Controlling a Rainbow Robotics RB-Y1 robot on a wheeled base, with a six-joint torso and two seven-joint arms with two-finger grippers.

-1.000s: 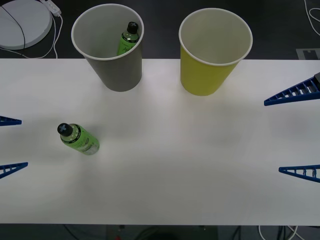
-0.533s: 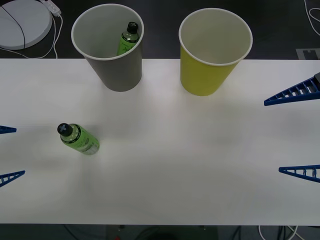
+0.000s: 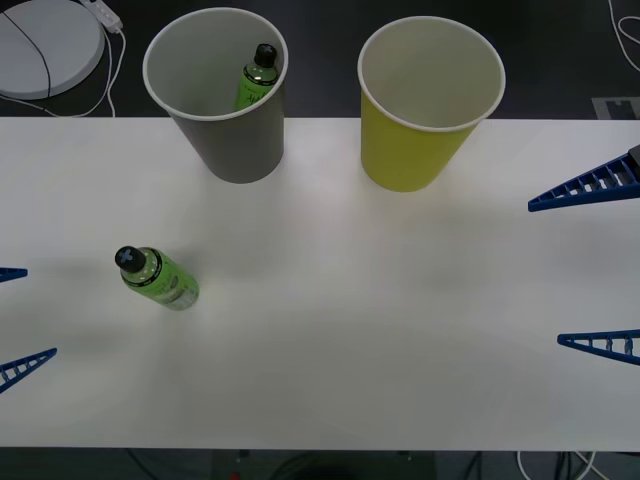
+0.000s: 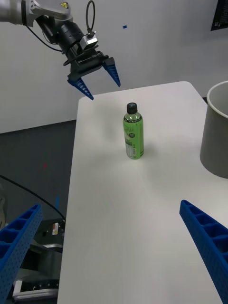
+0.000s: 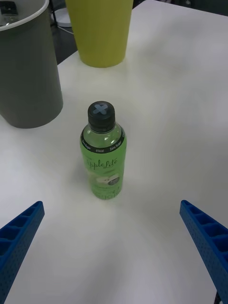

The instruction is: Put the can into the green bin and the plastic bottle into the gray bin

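Observation:
A small plastic bottle (image 3: 158,278) (image 5: 104,161) (image 4: 132,133) of green drink with a black cap stands upright on the white table, left of centre. My left gripper (image 3: 18,320) (image 4: 95,78) (image 5: 114,247) is open at the table's left edge, facing the bottle from a short distance. A second bottle of the same kind (image 3: 258,75) leans inside the gray bin (image 3: 235,145) (image 5: 28,71) at the back left. To its right stands the green bin (image 3: 415,150) (image 5: 99,33), with nothing seen inside. My right gripper (image 3: 595,265) is open at the right edge. The can is out of view.
The white table (image 3: 380,330) has wide bare room in the middle and on the right. A white round object (image 3: 45,45) with a cable lies on the floor beyond the table's back left corner.
The left gripper has shifted toward the table's near edge, still open. The bottle, the bins and the right gripper have not moved.

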